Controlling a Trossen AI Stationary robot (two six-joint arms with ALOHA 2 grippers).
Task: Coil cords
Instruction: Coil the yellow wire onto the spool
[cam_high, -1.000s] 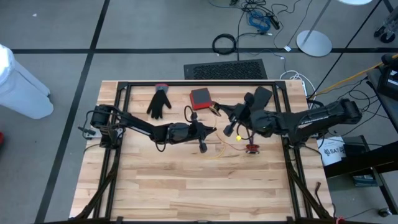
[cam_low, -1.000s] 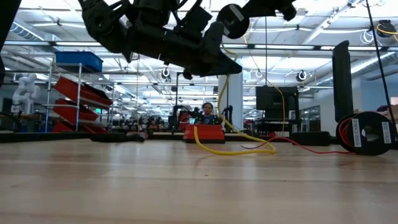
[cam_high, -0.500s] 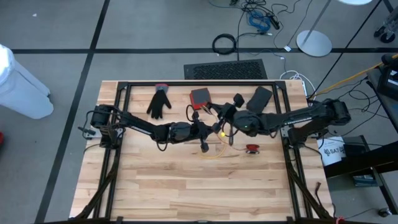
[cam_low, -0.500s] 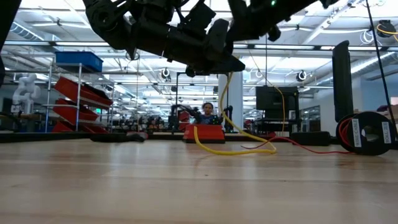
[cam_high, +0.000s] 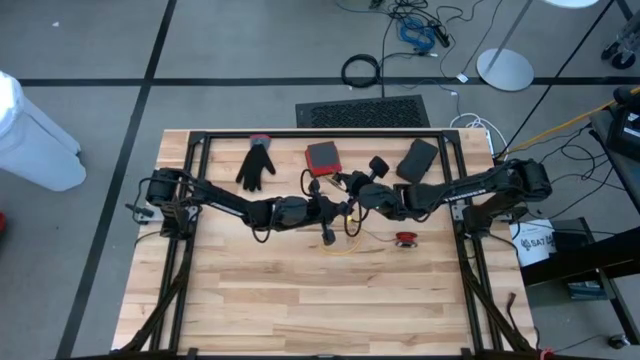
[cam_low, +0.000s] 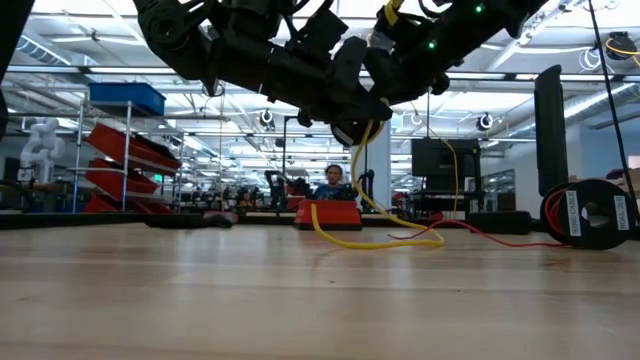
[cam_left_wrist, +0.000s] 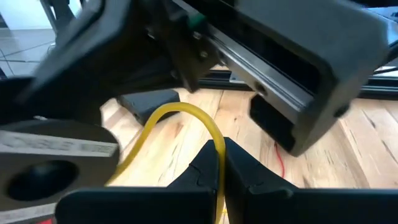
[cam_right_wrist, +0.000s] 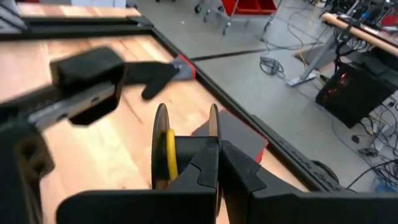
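A long yellow cord (cam_low: 364, 185) hangs from my two grippers above the table's middle. Its lower part lies in a loose loop on the wood (cam_high: 349, 243). My left gripper (cam_high: 338, 208) (cam_left_wrist: 221, 163) is shut on the cord. My right gripper (cam_high: 352, 198) (cam_right_wrist: 219, 167) is right beside it, shut on a small reel (cam_right_wrist: 186, 146) with yellow cord wound on its core (cam_right_wrist: 170, 151). The same reel shows close by in the left wrist view (cam_left_wrist: 46, 152). The arch of cord between the grippers (cam_left_wrist: 180, 109) is slack. My left gripper pinches the yellow cord (cam_left_wrist: 219, 147) between its two fingers, which reach nearly level from the table's left. The cord arches slackly out of the fingertips toward the reel, and its other part hangs down to the table. My right gripper pinches one flange of the reel (cam_right_wrist: 213, 123) between its two fingers, coming from the table's right and slanting a little down. The reel is clear of the table, its flanges upright.
A red box (cam_high: 322, 157) and a black glove (cam_high: 255, 165) lie toward the far edge, with a black block (cam_high: 417, 157) at the far right. A red reel (cam_high: 405, 238) (cam_low: 590, 213) stands right of the cord loop. The near half of the table (cam_high: 300, 310) is bare wood.
My right gripper has come down and toward the table's left with the reel, ending close beside my left gripper. The hanging yellow cord and its loop on the table have kept their place.
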